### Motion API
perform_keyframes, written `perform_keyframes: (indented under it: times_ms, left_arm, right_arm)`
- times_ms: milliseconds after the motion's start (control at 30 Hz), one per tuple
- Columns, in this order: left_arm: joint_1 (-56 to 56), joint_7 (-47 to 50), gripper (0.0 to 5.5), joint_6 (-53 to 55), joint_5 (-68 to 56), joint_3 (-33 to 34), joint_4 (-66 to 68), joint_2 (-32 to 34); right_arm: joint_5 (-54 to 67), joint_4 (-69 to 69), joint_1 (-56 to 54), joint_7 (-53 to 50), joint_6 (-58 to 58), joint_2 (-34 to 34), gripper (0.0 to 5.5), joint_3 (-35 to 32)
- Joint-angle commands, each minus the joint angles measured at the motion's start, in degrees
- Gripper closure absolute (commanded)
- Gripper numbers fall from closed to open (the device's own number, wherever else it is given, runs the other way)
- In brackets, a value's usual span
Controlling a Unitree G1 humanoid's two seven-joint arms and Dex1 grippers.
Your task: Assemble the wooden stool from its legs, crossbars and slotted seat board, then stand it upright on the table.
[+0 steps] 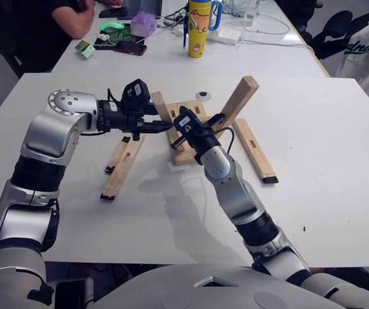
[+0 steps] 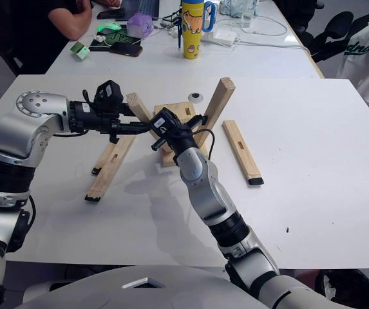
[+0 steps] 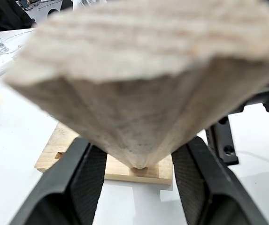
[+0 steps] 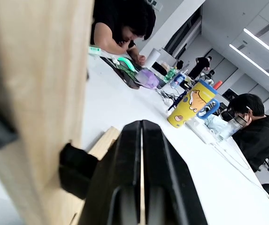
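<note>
While 2 pale slotted wooden bars [image 1: 123, 164] lie flat on the white table [image 1: 326, 161], the left gripper [image 1: 158, 126] pinches a tilted wooden leg [image 3: 139, 93] over the flat wooden seat board [image 1: 183, 153]. The right gripper [image 4: 140, 129], fingers pressed together, sits beside a leaning leg [image 1: 241, 96]. Another slotted bar [image 1: 256, 153] lies flat farther right.

Up close, the right gripper [image 4: 141, 123] is pointing out over the white table [image 4: 125, 110], its two black fingers [image 4: 122, 183] pressing flat together with only a thin seam between them. A wooden leg [image 4: 35, 93] is looming just beside the fingers, blurred by its nearness. A small black part [image 4: 78, 168] is sitting against that leg, and I cannot tell what it is. A pale board edge [image 4: 104, 140] is peeking out behind it. Farther back, a yellow mug [image 4: 192, 104] with a blue handle is standing upright, well apart from a purple container [image 4: 148, 78] and a green object [image 4: 126, 63].
</note>
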Motion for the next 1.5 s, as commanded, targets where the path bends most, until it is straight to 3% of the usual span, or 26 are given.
perform_keyframes:
  times_ms: [33,167,333,533,667,867,1033,1067,1200,1500]
  left_arm:
    - [4.23,-1.12,3.47,3.18,1.76,-4.85,2.07,-1.98]
    - [2.73,-2.34,3.47,1.73,3.06,-5.68,4.78,-1.83]
    - [-0.86,-5.29,3.47,-0.53,5.06,-7.34,9.34,-1.58]
    - [-3.90,-9.24,3.47,-4.17,7.58,-9.55,14.90,-1.76]
    - [-6.25,-11.04,3.47,-6.98,8.95,-10.53,18.52,-2.86]
    - [-8.35,-11.31,3.47,-11.18,10.14,-10.47,23.04,-5.37]
    - [-7.11,-6.29,3.47,-13.32,5.22,-1.43,22.23,-7.79]
    - [-6.28,-6.15,3.11,-12.57,3.47,0.84,20.64,-7.76]
    - [-3.03,-4.71,2.50,-9.77,-1.16,7.92,14.09,-5.94]
    - [3.20,-0.19,2.67,5.92,-14.12,21.89,-6.03,0.38]
  right_arm:
    - [11.26,-6.14,6.52,1.70,-11.33,1.25,5.50,-5.98]
    - [22.40,-13.73,17.00,8.48,-17.54,-3.00,5.50,-10.19]
    - [22.37,-9.68,24.02,9.58,-18.82,-8.40,5.50,-14.09]
    - [17.32,7.86,16.78,3.07,-18.20,-3.77,5.50,-12.80]
    - [14.60,18.47,10.40,-1.02,-13.38,0.91,5.50,-11.45]
    - [10.99,27.62,8.39,-1.94,-3.03,1.49,5.50,-9.75]
    - [10.88,26.47,9.87,0.18,0.26,0.96,5.50,-8.77]
    - [10.78,26.05,10.14,0.18,0.71,0.76,5.50,-8.71]
    - [10.35,25.27,10.57,-0.13,1.48,-0.16,5.50,-8.76]
    - [10.96,26.39,10.68,0.80,0.87,-1.66,5.50,-9.20]
